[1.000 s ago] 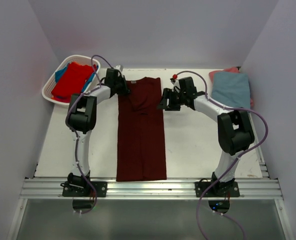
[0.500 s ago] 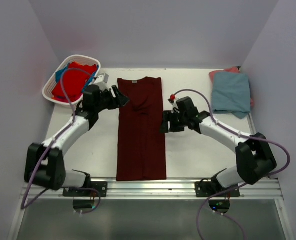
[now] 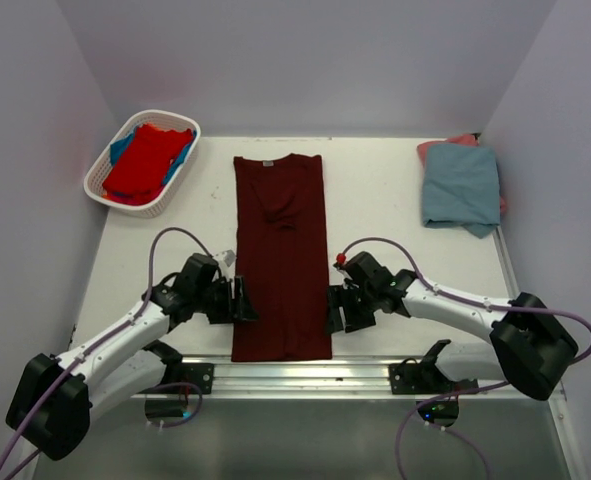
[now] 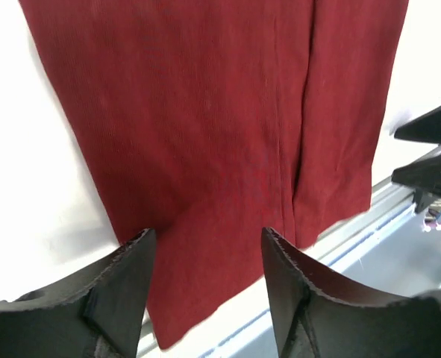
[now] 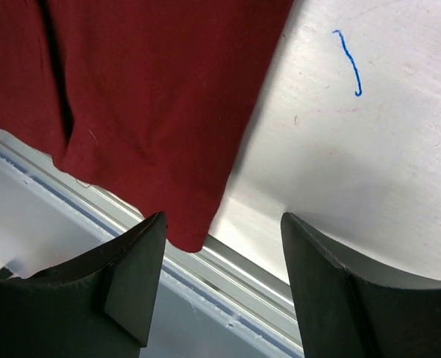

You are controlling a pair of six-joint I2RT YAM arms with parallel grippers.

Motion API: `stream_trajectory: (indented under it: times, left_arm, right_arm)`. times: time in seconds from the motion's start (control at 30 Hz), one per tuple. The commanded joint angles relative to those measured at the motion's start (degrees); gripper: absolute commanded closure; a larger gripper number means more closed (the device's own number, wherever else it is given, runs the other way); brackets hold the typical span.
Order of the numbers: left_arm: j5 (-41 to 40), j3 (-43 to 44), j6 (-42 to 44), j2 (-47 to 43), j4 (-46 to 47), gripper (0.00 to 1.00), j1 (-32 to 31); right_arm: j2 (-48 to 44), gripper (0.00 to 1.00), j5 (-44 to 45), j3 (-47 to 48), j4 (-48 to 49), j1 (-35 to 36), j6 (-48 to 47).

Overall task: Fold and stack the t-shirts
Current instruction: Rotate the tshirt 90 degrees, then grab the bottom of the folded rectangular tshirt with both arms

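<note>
White bench (image 3: 395, 230) between pale walls, with the maroon t-shirt (image 3: 281, 260) laid down its middle as a long narrow strip: sides folded in, collar toward the far edge, hem at the near edge and seemingly lapping the metal rail (image 3: 305, 368). Left gripper (image 3: 243, 300) just beside the strip's left side near the hem, jaws spread and holding nothing. Right gripper (image 3: 335, 312) mirrored on the right side, likewise spread and empty, its wrist view looking down on the near-right hem corner. Elsewhere, a white basket (image 3: 95, 190) at the far-left corner holding a red shirt (image 3: 145, 160) over a blue one (image 3: 121, 146), and a folded grey-blue shirt (image 3: 460, 185) on a salmon pink one (image 3: 462, 140) at the far-right corner. Probably about to pinch both hem corners for the fold toward the collar. Risks: catching only the top layer, so the tucked-in sides fall open along the centre seam; striking the rail with a fingertip, given how close the hem sits to it; closing unevenly and skewing the fold.
</note>
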Motion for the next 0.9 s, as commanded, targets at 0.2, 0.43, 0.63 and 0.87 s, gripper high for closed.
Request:
stream_trajectory:
  times: [0.2,0.43,0.63,0.87]
  left_arm:
    - [-0.6,-1.5,-5.9,-0.5,-8.8,0.43,-6.3]
    - [-5.5,2.4,-9.2,2.9,-15.4,0.46,-14.6]
    - [-15.3,12.5,-10.3,0.4,-24.3,0.47,-16.4]
    - [-15.4,10.6,-12.0,-0.3,-27.0,0.48,-16.5]
  right_arm:
    - [-0.6,0.33,-4.5,-3.4,4.8,2.6,8.4]
    - [3.1,0.33,-5.7,-4.5,9.9,6.0,12.2]
    - [6.8,0.33,-5.9,-3.9,12.6,8.0,12.9]
    - [8.7,0.33,-6.4,-3.6,13.3,8.3,12.2]
